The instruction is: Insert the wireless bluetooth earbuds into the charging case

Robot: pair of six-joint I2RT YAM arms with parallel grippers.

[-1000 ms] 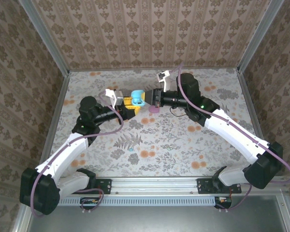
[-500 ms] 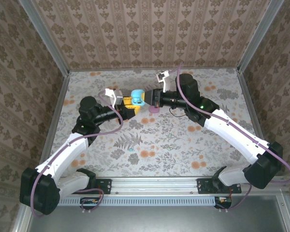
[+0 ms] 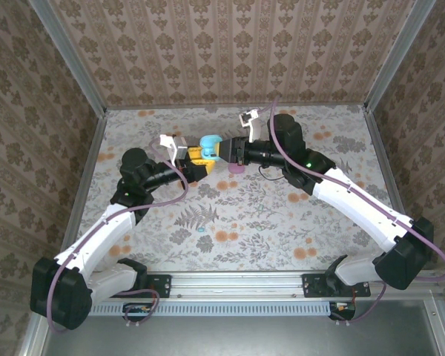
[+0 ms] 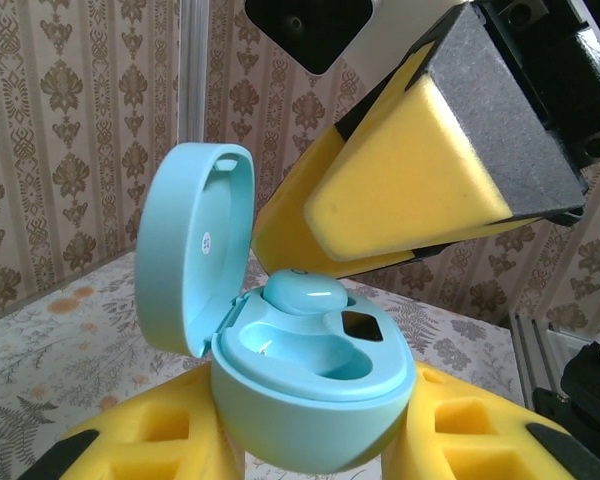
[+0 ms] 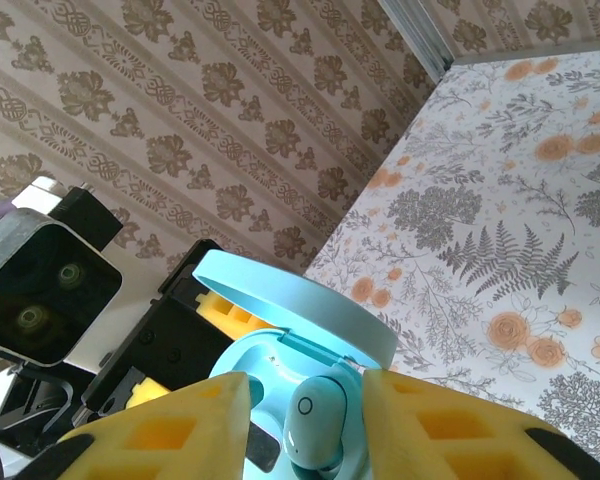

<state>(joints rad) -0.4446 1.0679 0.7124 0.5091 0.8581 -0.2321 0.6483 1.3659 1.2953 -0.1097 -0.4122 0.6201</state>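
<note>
The mint-teal charging case (image 3: 208, 144) is held up over the far middle of the mat, and my left gripper (image 3: 198, 158) is shut on its lower body. In the left wrist view the case (image 4: 310, 400) stands between my yellow fingers (image 4: 145, 440) with its lid (image 4: 192, 255) swung open to the left. One teal earbud (image 4: 305, 291) sits in the far socket; the near socket is bare. My right gripper (image 3: 224, 150) faces the case from the right. Its jaws (image 5: 305, 420) stand open on either side of that earbud (image 5: 315, 430), with a small gap on each side.
A tiny teal bud (image 3: 201, 229) lies on the flowered mat (image 3: 282, 222) near the front middle. A small pink rounded piece (image 3: 237, 169) rests on the mat under the right gripper. Patterned walls and metal posts (image 3: 81, 81) close in the back and sides.
My right gripper's jaws have parted off the earbud, which stays in the case. Both grippers and the case have stayed where they were.
</note>
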